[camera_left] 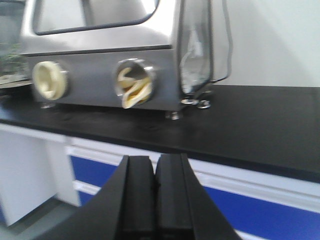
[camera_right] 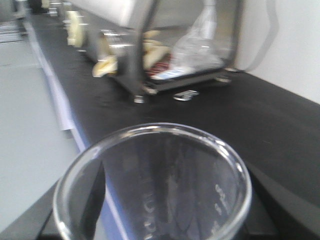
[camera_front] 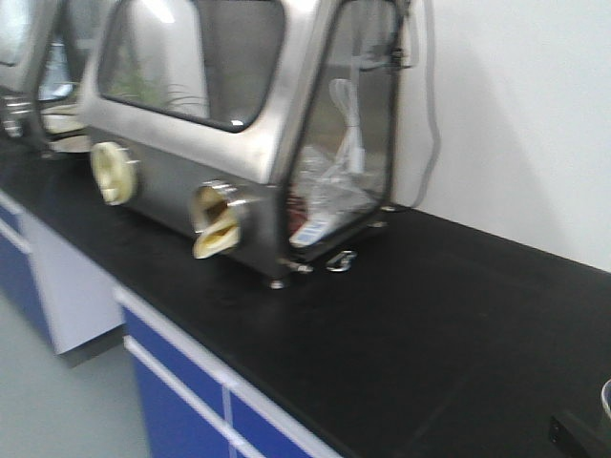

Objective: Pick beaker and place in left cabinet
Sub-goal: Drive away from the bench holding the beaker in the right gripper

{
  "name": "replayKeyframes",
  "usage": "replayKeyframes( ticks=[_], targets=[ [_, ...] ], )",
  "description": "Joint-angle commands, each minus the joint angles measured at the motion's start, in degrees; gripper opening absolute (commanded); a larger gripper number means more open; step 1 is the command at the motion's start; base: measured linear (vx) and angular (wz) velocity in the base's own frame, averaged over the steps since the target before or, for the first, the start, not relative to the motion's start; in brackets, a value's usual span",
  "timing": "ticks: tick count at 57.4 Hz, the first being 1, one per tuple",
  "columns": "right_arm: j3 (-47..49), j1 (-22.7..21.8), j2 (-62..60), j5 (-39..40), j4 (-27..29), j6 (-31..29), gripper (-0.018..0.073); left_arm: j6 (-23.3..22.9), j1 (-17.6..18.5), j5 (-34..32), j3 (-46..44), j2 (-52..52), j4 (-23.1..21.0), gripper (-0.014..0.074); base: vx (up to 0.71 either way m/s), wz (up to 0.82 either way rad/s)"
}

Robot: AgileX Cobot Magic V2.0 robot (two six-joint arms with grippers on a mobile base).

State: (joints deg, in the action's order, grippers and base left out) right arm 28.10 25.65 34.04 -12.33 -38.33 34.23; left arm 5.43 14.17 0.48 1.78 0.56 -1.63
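the left gripper is clenched, its flat matte black fingers pressed face to face with nothing between them, facing the round ports of the brushed steel glove box. the right gripper is grasping the beaker, a smooth clear glass cylinder with a thick round rim and faint white markings. it stands about upright, mouth up and long axis vertical, in front of the black bench top, well apart from the glove box's glazed end.
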Motion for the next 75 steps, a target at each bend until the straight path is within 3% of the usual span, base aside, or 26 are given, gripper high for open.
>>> replayKeyframes(
  ticks=[1,39,75],
  targets=[
    [1.75,0.08,-0.14,3.73,-0.87,-0.03,-0.0004,-0.19,0.32,-4.78,0.94,1.04,-0.47,0.0001,-0.04,0.69],
    [1.75,0.08,-0.14,3.73,-0.87,-0.03,-0.0004,-0.19,0.32,-4.78,0.94,1.04,-0.47,0.0001,0.09,0.69],
    [1.75,0.08,-0.14,3.73,-0.87,-0.03,-0.0004,-0.19,0.32,-4.78,0.94,1.04,-0.47,0.0001,0.39,0.33]
  ],
)
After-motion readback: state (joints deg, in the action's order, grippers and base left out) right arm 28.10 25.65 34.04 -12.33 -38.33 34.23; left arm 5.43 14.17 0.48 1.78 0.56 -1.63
